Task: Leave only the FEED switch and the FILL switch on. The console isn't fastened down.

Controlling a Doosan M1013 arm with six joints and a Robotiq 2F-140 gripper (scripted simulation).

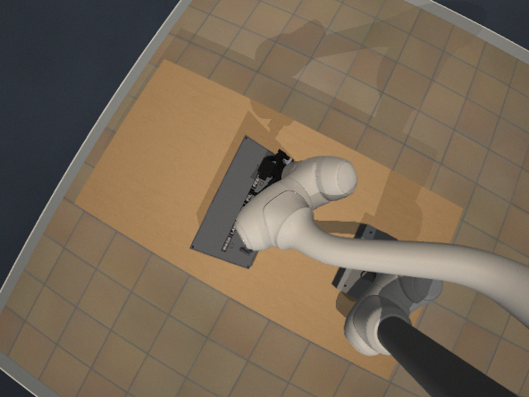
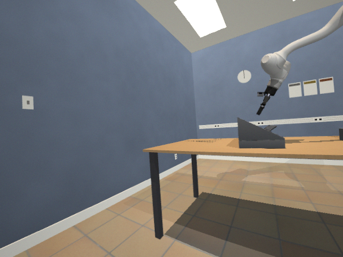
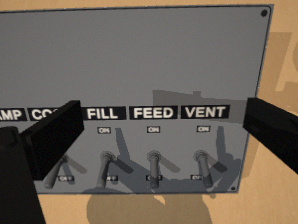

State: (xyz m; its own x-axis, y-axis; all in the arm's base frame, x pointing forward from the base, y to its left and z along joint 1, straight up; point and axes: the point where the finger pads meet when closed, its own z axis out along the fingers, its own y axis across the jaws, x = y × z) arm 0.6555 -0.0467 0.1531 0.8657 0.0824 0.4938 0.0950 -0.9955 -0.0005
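The grey wedge-shaped console (image 1: 232, 203) stands on the wooden table; it also shows in the side view (image 2: 259, 134). In the wrist view its sloped face carries the labels LAMP, COOL, FILL, FEED and VENT. The FILL lever (image 3: 104, 169), the FEED lever (image 3: 154, 169) and the VENT lever (image 3: 202, 169) all lean down toward their OFF marks. The COOL lever (image 3: 54, 174) is partly hidden by my left finger and also leans down. My gripper (image 3: 163, 114) (image 2: 261, 109) is open and empty, hovering above the panel's FEED end, clear of the levers. The switches further left are out of view.
A dark box sits on the table by my arm's base. My arm hides part of the console's switch row from above. The table's far edge runs well behind the console (image 1: 268, 130).
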